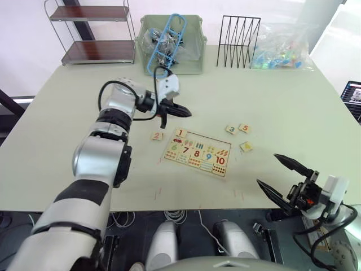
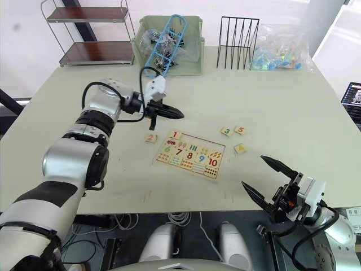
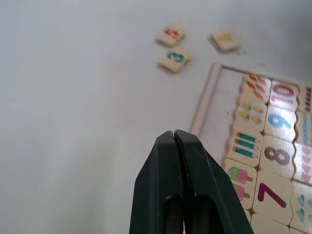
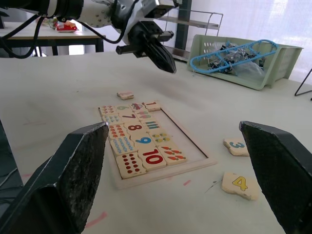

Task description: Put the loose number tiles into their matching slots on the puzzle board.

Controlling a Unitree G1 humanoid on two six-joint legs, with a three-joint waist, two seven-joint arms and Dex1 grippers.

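Four loose tiles (image 1: 231,130) (2, 3, 4, 5).

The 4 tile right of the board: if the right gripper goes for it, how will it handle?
The 4 tile looks like a small stiff wooden square, so probably light and rigid. It lies flat on the smooth table, so it may slide rather than lift, offering only thin edges. Its flat shape shouldn't roll.
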